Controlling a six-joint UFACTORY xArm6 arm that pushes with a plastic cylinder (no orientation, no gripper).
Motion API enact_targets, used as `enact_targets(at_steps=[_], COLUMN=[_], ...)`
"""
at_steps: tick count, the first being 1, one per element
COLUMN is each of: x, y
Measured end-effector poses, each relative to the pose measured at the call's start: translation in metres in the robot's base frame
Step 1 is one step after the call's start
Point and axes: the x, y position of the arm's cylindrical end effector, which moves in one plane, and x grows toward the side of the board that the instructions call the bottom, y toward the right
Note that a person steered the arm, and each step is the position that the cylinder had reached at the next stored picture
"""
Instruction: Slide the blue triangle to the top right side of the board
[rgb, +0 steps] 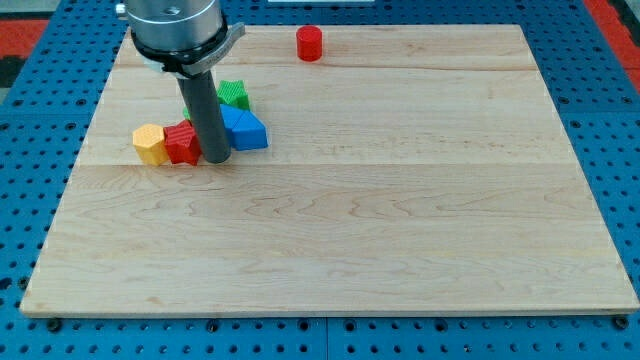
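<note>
The blue triangle (246, 130) lies on the wooden board (380, 200) at the upper left, in a cluster of blocks. My tip (216, 160) stands at the triangle's left edge, between it and a red block (181, 143). A yellow block (149, 143) touches the red block's left side. A green block (233, 95) sits just above the blue triangle, partly hidden by the rod.
A red cylinder (310, 43) stands alone near the board's top edge, right of the cluster. The board rests on a blue pegboard surface (620, 150).
</note>
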Motion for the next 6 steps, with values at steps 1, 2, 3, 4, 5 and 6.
enact_targets(at_steps=[1, 2, 3, 4, 5, 6], x=[-0.006, 0.000, 0.016, -0.007, -0.009, -0.008], y=[-0.014, -0.014, 0.071, 0.101, 0.035, 0.047])
